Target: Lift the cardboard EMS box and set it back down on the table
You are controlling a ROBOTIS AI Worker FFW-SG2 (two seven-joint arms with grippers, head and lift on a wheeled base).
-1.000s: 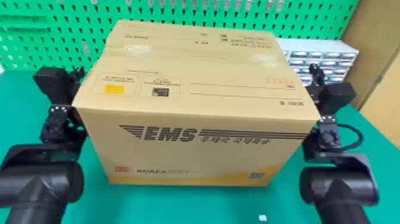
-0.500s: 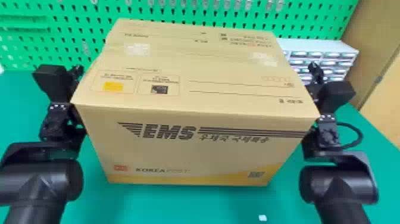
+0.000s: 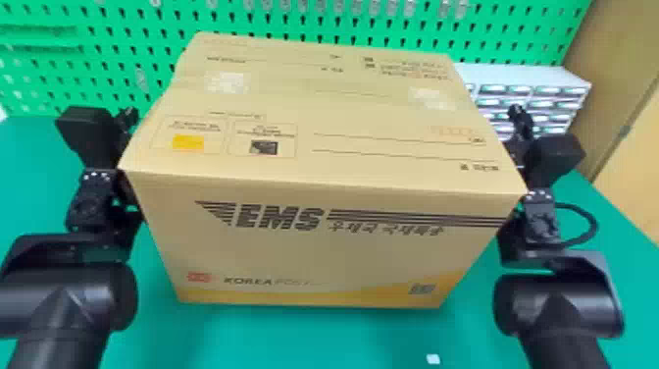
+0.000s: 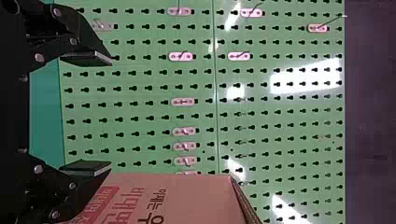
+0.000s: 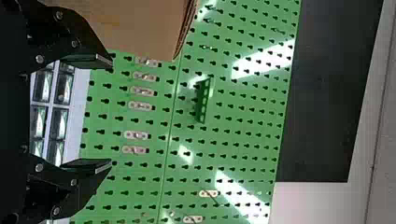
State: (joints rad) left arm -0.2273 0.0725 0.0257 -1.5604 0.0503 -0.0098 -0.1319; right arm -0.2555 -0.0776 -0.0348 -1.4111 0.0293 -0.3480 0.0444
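Note:
The cardboard EMS box (image 3: 318,260) stands between both arms, its printed front toward me and its flaps closed. Against its left side is my left gripper (image 3: 128,119), partly behind the box edge; my right gripper (image 3: 520,121) is at the opposite side. In the left wrist view, the left gripper (image 4: 111,112) is open with nothing between its fingers, one finger overlapping the box (image 4: 196,198). The right wrist view has the right gripper (image 5: 112,113) open too, one finger in front of the box (image 5: 140,28). Whether the box bottom touches the table is unclear.
The green table (image 3: 294,338) extends around the box, with a small white scrap (image 3: 433,358) near its front. Behind are a green pegboard (image 3: 113,54) and a white drawer cabinet (image 3: 529,73) at the back right. A wooden panel (image 3: 632,132) borders the right.
Both arms have shifted up very slightly, the left a little more. The box's front edge has risen a touch with them, mostly at its left end.

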